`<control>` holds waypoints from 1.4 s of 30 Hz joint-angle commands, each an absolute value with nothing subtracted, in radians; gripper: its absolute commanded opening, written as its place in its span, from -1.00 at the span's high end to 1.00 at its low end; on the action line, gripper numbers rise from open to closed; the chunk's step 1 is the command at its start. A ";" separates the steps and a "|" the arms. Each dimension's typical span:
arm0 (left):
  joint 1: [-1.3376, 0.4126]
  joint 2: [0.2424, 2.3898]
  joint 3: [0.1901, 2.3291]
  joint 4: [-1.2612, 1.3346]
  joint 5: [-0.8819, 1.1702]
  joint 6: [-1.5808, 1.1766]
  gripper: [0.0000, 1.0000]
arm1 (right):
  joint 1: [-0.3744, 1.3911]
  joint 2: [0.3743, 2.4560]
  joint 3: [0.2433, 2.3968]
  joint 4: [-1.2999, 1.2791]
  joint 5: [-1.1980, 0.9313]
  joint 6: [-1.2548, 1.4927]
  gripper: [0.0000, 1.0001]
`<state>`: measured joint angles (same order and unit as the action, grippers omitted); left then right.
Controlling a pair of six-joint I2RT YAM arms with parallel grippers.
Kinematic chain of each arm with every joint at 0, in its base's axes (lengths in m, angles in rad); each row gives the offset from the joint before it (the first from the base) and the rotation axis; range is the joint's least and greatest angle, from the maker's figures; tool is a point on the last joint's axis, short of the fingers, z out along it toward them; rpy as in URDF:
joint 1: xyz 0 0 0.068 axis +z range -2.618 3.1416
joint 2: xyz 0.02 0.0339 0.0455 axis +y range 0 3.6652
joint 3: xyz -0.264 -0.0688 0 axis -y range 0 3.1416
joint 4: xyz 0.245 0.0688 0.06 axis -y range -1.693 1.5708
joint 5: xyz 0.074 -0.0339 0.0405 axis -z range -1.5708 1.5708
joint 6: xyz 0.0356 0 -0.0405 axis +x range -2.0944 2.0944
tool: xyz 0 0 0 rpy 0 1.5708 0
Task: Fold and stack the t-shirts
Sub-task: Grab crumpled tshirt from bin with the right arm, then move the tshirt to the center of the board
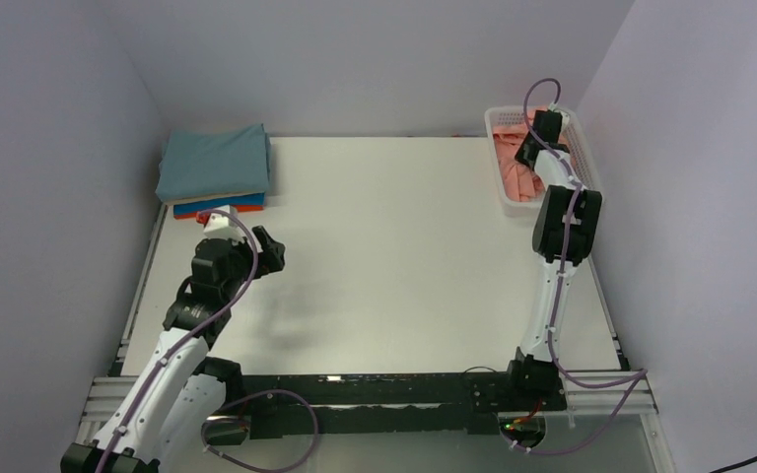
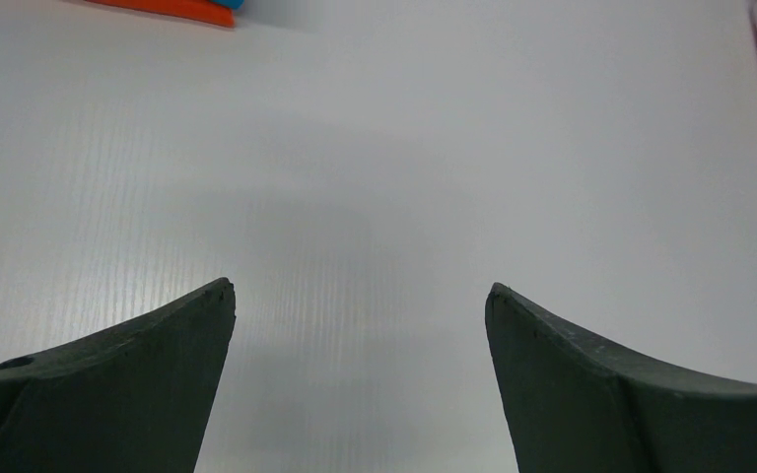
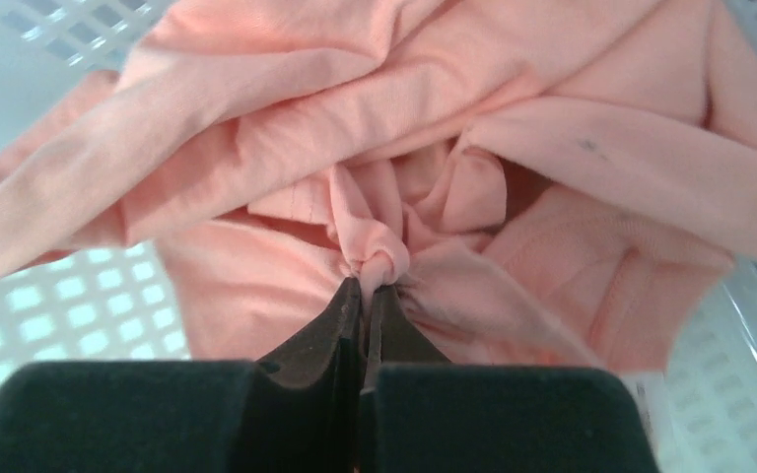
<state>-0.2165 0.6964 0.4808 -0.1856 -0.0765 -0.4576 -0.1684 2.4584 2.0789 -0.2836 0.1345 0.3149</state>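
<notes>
From above: a white table point(image 1: 384, 256) between pale lilac walls point(image 1: 375, 59). Folded shirts point(image 1: 215, 169), teal on top, are piled at its far left corner; a white basket point(image 1: 499, 177) at the far right holds a crumpled pink shirt point(image 1: 515, 169). Left wrist: the left gripper point(image 2: 360, 292) is spread wide over bare, faintly ribbed table. Right wrist: the right gripper point(image 3: 367, 286) is pinched tight on a bunched fold of the pink shirt, mesh showing beneath.

A salmon-pink t-shirt point(image 3: 513, 148) lies crumpled in the white mesh basket point(image 1: 506, 200), far right. Far left sits a stack of folded t-shirts point(image 1: 215, 166), teal on top, with cream, blue and orange-red edges beneath.
</notes>
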 commanded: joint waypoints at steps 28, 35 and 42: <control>-0.216 0.571 0.533 -0.262 -0.088 -0.577 -0.97 | 0.443 1.640 2.212 -0.167 -0.446 0.263 1.00; -0.216 0.551 0.541 -0.351 -0.191 -0.661 -0.97 | 0.444 1.445 1.766 -0.101 -0.301 0.217 1.00; -0.216 0.595 0.519 -0.419 -0.202 -0.720 -0.97 | 0.396 1.198 1.006 -0.066 0.089 0.269 0.30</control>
